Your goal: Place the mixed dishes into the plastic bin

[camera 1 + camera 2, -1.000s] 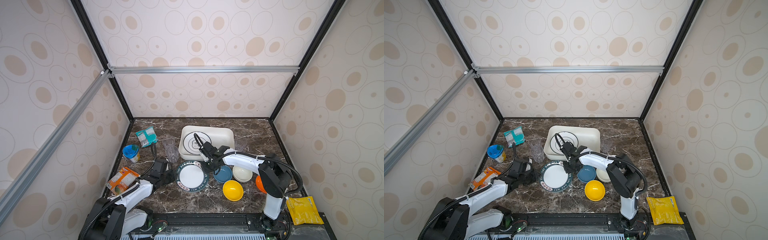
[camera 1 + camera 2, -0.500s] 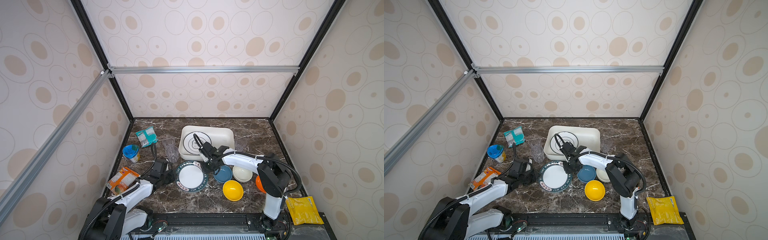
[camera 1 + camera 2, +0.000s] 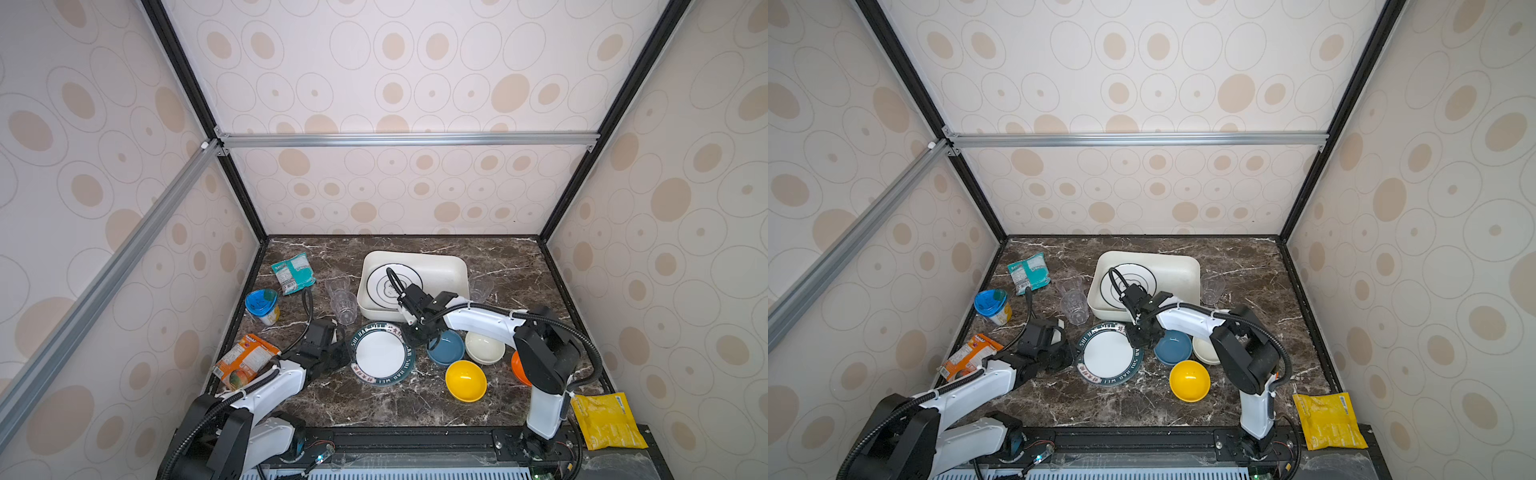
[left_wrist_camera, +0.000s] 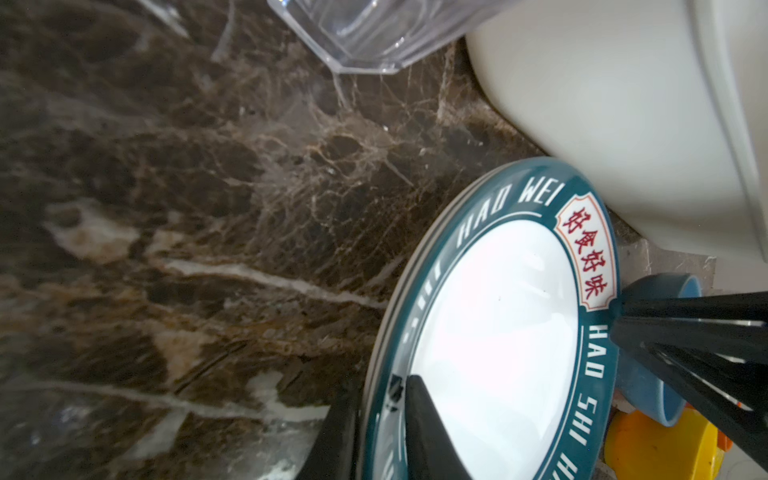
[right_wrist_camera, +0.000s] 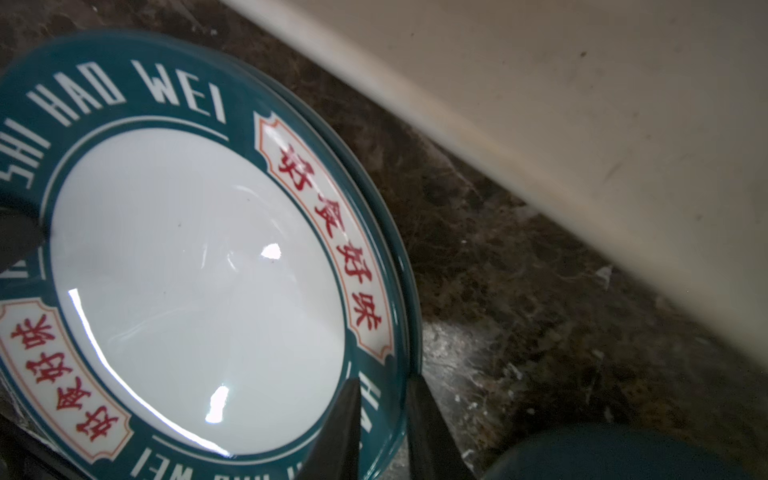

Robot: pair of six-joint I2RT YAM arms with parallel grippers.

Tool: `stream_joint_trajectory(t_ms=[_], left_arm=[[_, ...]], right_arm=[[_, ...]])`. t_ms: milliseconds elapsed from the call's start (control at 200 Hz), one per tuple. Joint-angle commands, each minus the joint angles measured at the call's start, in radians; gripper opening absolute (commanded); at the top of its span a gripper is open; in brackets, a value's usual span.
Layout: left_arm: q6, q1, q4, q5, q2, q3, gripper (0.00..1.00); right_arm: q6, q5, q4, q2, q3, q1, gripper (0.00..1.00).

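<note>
A round white plate with a teal rim and red Chinese characters [image 3: 380, 354] lies on the dark marble tabletop [image 3: 374, 399]. It is just in front of the large shallow white plastic bin [image 3: 415, 254] — outside it, with its far edge near the bin's front wall.

In both top views the two arms meet this plate from opposite sides. The left gripper [image 3: 350, 358] is at the plate's left edge. In the left wrist view one black finger [image 4: 422, 424] lies over the white well and the other sits outside the rim, so this pincer straddles the rim, still part open. The right gripper [image 3: 417, 341] reaches down at the plate's right edge. In the right wrist view its fingers [image 5: 345, 432] straddle the rim narrowly; whether they actually press it I cannot tell. Both wrist views show a second dark edge just under the plate's rim.

Inside the bin lies a white plate with black rings [image 3: 392, 282]. Right of the teal-rimmed plate sit a small blue bowl [image 3: 446, 348] and a cream bowl [image 3: 484, 348], with a yellow bowl [image 3: 465, 380] in front of them. An orange bowl [image 3: 517, 368] is partly hidden by the right arm. Two clear plastic cups [image 3: 345, 305] stand just left of the bin — a third clear cup [image 3: 480, 286] stands just right of it.
</note>
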Motion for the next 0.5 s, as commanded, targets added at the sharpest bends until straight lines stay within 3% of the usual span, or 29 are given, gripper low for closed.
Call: stream_joint_trajectory(t_ms=[0,495], left_arm=[[-0.018,-0.008,0.008,-0.001,-0.007,-0.002,0.21],[-0.019,-0.007,-0.006,-0.008,-0.014,0.003,0.20]], right_arm=[[-0.015,-0.034,-0.015,0.031,0.025,0.014,0.23],[-0.026,-0.058,-0.018,0.059,0.039,0.015,0.13]])
